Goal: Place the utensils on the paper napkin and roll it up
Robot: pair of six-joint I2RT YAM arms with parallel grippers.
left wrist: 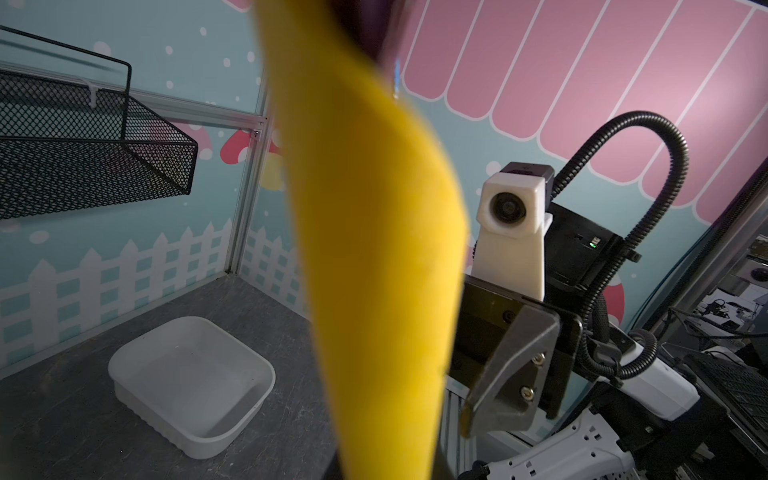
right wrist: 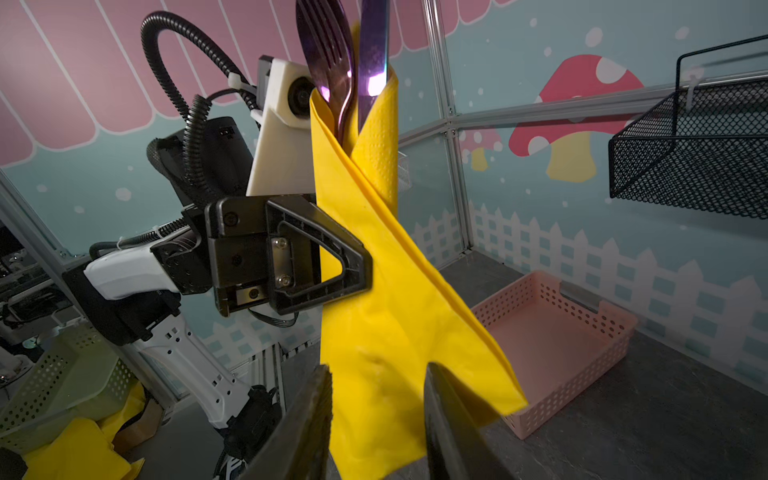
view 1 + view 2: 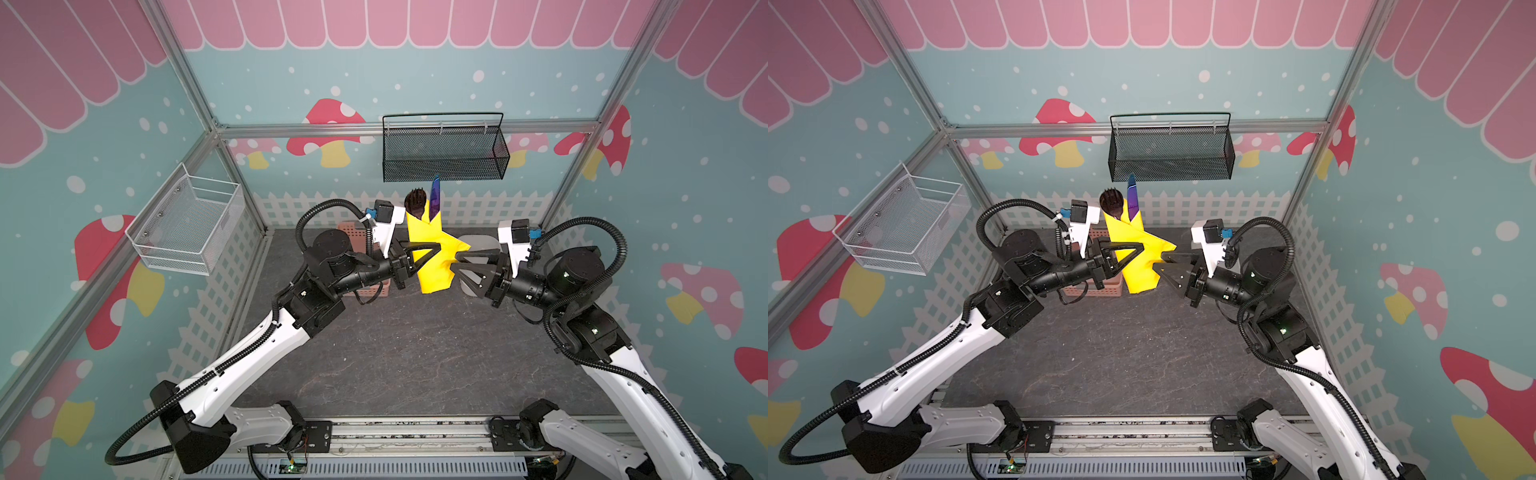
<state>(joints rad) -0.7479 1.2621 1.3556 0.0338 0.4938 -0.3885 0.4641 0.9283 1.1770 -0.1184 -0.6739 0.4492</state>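
Paper napkin [image 3: 434, 272] round utensils [image 2: 328, 54], tight in left gripper [image 3: 434, 249], right gripper [image 3: 457, 272] agape — dark tabletop [image 3: 395, 353] below, mushroom walls [image 3: 291, 75]

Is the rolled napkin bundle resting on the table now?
No, the left gripper holds the napkin upright in mid-air.

Cell fixtures and backdrop.
Black mesh basket [image 3: 444, 160] hangs from the back wall rail; white wire basket [image 3: 187, 226] is fixed to the left wall. On the dark, stone-patterned surface [image 3: 395, 353], near the back wall, sit a pink perforated tray [image 2: 557, 336] left of centre and a white tub [image 1: 187, 374] right of centre, apart from each other. Walls are teal with red mushrooms, a white picket-fence strip low down and pink scallops on top. Aluminium posts stand at the corners.
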